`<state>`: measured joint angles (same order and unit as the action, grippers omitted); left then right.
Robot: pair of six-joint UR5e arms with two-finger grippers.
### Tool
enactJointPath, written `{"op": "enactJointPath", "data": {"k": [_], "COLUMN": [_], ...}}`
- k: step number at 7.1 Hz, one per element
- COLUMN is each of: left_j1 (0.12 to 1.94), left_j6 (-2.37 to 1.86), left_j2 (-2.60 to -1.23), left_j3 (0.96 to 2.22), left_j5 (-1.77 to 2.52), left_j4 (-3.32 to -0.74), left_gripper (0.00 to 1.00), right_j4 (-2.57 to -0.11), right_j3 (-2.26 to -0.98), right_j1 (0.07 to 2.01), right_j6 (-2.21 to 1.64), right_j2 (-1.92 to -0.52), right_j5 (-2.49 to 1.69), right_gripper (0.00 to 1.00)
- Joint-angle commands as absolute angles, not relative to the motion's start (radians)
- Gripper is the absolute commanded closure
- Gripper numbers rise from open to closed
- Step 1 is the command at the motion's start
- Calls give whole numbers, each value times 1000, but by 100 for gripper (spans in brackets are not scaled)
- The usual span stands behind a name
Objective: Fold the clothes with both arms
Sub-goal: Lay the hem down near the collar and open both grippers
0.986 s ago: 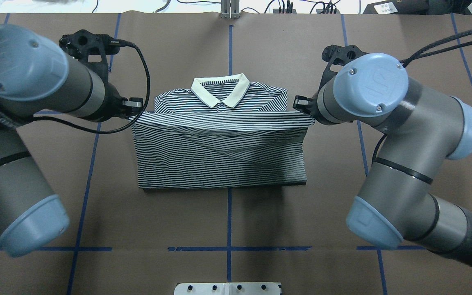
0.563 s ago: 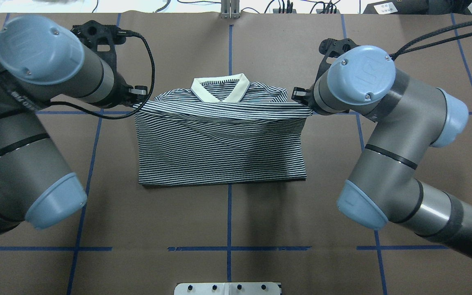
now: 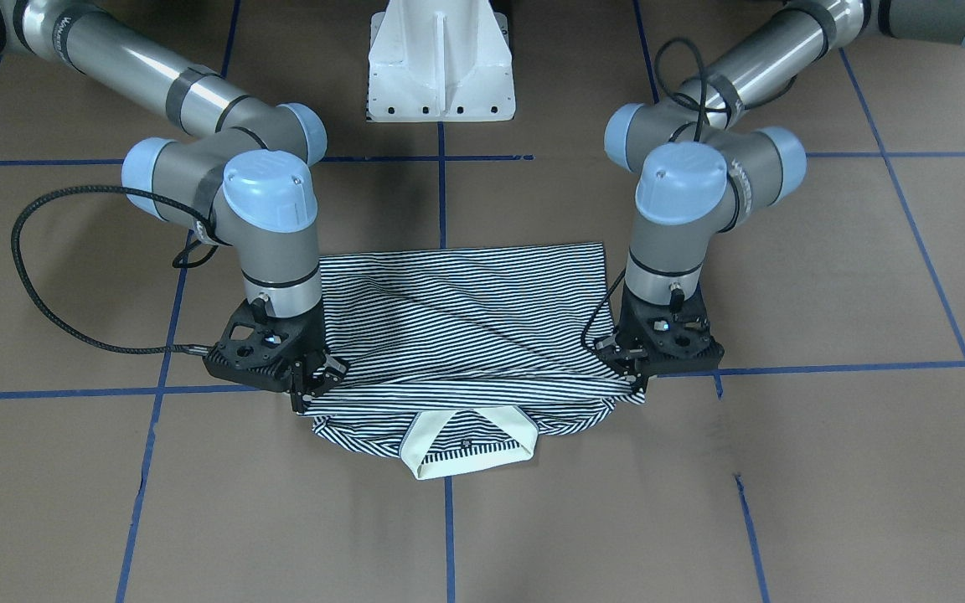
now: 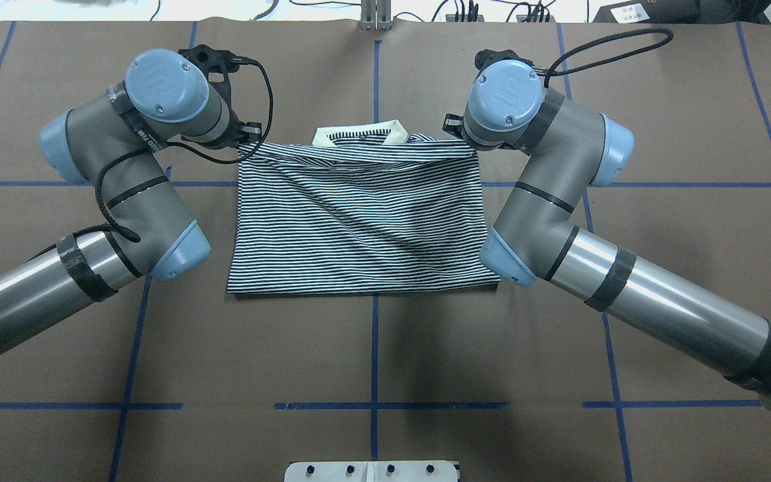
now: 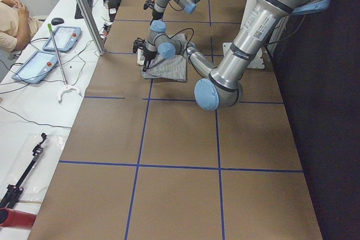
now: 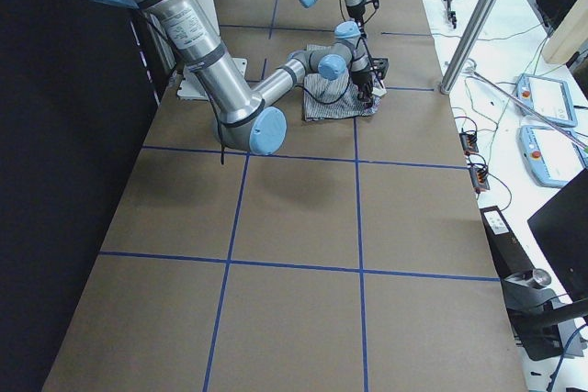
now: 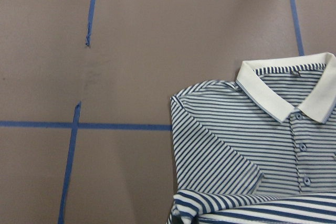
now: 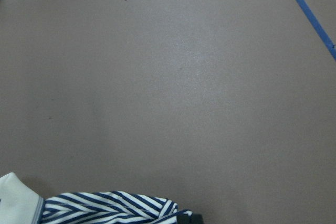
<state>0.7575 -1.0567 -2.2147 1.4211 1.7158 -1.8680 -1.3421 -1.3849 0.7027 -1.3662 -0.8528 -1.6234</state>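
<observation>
Toward the desk's far edge, centre span: navy-and-white striped polo shirt (image 4: 359, 227) lies on the brown paper-covered desk (image 4: 372, 355). Its lower part is doubled over, and the top layer's edge sits just short of the plain cream collar (image 4: 391, 128). My left black two-finger end effector (image 4: 245, 136) is pinched down on that layer's left corner. My right black two-finger end effector (image 4: 456, 130) is pinched on its right corner. Fabric edge is stretched between them, with diagonal creases across the top layer. Fold crease faces my base, roughly parallel to the near edge. Left wrist view: collar, small dark buttons (image 7: 303, 147) and one sleeve lie flat on the desk beyond the held layer. Blue tape lines (image 4: 373, 375) grid the desk.
</observation>
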Motion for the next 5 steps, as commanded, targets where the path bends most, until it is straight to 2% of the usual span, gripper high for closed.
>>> {"op": "enactJointPath", "data": {"k": [1,2,5], "left_j1": [753,755,753], "left_j6": [-1019,-997,-953], "left_j2": [-2221,-2211,-2061], "left_j3": [1382,1396,1635], "left_j5": [1715,1717,1796], "left_j4": [-1917,-1939,-1966], "left_gripper": [56,1,0], "right_j4": [-1335,-1332,-1333], "right_j3": [-1361,-1358,-1411], "right_j1": [703,703,831], "right_j6": [-1347,-1282,-1005], "right_j2": [-848,-845,-871], "right_j5": [-1623,-1621,-1847], "right_gripper": [45,0,0]}}
